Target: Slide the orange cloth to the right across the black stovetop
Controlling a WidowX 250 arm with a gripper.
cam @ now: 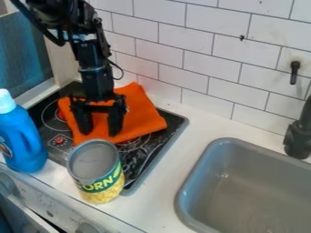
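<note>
So the black two-finger gripper (99, 130) is pointing straight down over the bright orange cloth (144, 110), fingers spread well apart, with nothing gripped between them. Tips might be touching the fabric, but honestly I can't tell from this angle. The cloth is lying kinda rumpled on the black glossy cooktop (162, 146), mostly over the side by the white tiled wall (182, 57), one corner of it poking toward the corner nearest the wall and sink. A big yellow-and-green corn can (97, 172) stands upright at the cooktop's front corner on the sink side, and a blue plastic bottle with a white cap (23, 136) is upright by the front edge. Grey sink basin (255, 191) is set in the white counter (167, 182), black faucet (298, 139) beside it.
</note>
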